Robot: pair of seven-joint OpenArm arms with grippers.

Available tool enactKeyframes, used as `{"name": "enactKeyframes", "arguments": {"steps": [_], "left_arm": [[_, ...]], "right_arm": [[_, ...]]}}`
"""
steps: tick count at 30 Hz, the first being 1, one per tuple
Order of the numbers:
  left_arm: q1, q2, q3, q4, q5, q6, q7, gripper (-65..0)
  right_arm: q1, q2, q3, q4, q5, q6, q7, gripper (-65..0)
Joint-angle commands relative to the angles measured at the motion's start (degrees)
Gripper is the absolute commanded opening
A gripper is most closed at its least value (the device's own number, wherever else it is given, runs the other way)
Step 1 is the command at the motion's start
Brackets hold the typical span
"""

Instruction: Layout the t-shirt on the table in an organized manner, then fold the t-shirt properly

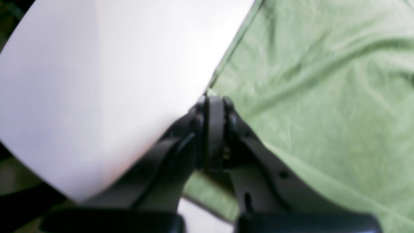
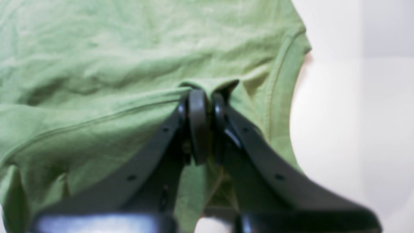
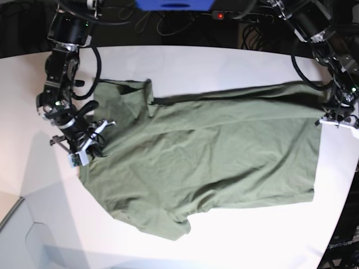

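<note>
Both grippers clamped tight on the t-shirt (image 3: 213, 151): right gripper (image 2: 202, 92) at collar, left gripper (image 1: 212, 98) at hem corner. I pull apart evenly, well above surface (image 3: 185, 67), flattening wrinkles.

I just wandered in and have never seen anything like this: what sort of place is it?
Probably a robotics lab or test bench. Two black robot arms work over a big white table, the left gripper and right gripper each pinching a green t-shirt, with cables and a power strip behind.
</note>
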Motion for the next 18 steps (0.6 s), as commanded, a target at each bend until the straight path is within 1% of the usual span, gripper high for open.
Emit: {"name": "enactKeyframes", "arguments": {"steps": [1,15,18], "left_arm": [[-0.68,-1.11,-0.20,0.82,-0.11,0.13,-1.53,-64.9],[-1.21,-1.29,-0.02,-4.28,-0.11,0.13,-2.41,-64.9],[-1.12,-1.02,0.24,-4.37,-0.11,0.13,-4.96,-64.6]], "right_arm": [[1.20,0.44,0.24,1.02,0.72,-0.12,1.40,-65.0],[2.43,0.44,-0.12,1.02,0.63,-0.12,1.40,-65.0],[2.43,0.44,-0.12,1.02,0.63,-0.12,1.40,-65.0]]}}
